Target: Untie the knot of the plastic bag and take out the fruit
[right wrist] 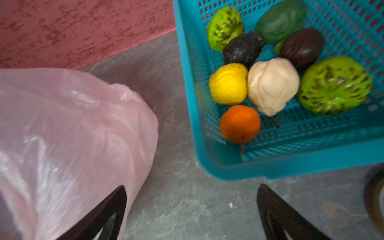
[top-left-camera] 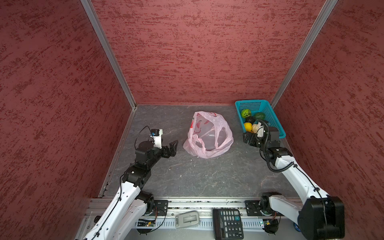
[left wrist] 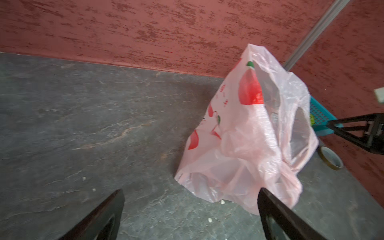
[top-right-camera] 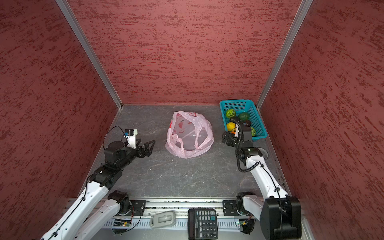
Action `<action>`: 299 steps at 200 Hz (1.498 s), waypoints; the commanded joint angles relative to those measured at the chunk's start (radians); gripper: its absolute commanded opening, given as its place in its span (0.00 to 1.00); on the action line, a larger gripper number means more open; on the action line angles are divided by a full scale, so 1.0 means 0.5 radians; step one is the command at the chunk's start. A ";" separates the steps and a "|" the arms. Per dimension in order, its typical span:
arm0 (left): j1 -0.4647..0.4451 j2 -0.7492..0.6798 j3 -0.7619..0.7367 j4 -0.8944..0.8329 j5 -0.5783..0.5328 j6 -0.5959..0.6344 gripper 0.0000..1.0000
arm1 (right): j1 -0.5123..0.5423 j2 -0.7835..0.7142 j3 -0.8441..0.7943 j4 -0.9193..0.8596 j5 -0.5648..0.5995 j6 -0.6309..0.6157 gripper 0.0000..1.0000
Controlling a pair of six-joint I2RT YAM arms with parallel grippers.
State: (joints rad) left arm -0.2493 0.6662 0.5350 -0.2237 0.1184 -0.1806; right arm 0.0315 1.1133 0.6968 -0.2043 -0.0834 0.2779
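The pale-pink plastic bag (top-left-camera: 207, 135) (top-right-camera: 189, 135) lies slack mid-table, its mouth gaping and its handle loops apart. The knot does not show in any view. No fruit is visible through its thin film (left wrist: 249, 135) (right wrist: 62, 135). The fruit lies in the teal basket (top-left-camera: 270, 116) (right wrist: 291, 164): yellow (right wrist: 228, 83), cream (right wrist: 272, 85), orange (right wrist: 240, 123), light green (right wrist: 334, 85), dark green (right wrist: 280, 18) and dark brown (right wrist: 302, 45) pieces. My left gripper (top-left-camera: 174, 148) (left wrist: 190, 190) is open and empty, just left of the bag. My right gripper (top-left-camera: 248, 137) (right wrist: 191, 186) is open and empty between the bag and the basket's near corner.
Red textured walls enclose the grey table on three sides. A tape roll (left wrist: 330, 158) lies by the right wall, near the basket. A calculator (top-left-camera: 227, 223) and a grey device (top-left-camera: 187, 221) sit on the front rail.
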 commanded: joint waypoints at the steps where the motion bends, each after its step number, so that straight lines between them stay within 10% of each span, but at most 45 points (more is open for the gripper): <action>1: 0.140 0.024 -0.041 0.137 -0.073 0.185 1.00 | -0.100 0.086 -0.118 0.445 0.122 -0.127 0.98; 53: 0.491 0.462 -0.117 0.667 0.040 0.237 1.00 | -0.254 0.421 -0.296 1.210 0.118 -0.298 0.98; 150: 0.598 1.128 -0.402 1.890 0.042 0.362 1.00 | -0.356 0.733 -0.454 1.892 0.031 -0.375 0.98; 299: 0.545 1.714 -0.417 2.402 -0.056 0.429 1.00 | -0.351 0.846 -0.887 2.789 -0.229 -0.451 0.99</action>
State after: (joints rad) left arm 0.0303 1.5162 0.3382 0.9314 0.1017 0.0101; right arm -0.1448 1.5291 0.2710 1.1461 -0.1841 0.0555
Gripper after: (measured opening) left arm 0.997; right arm 0.985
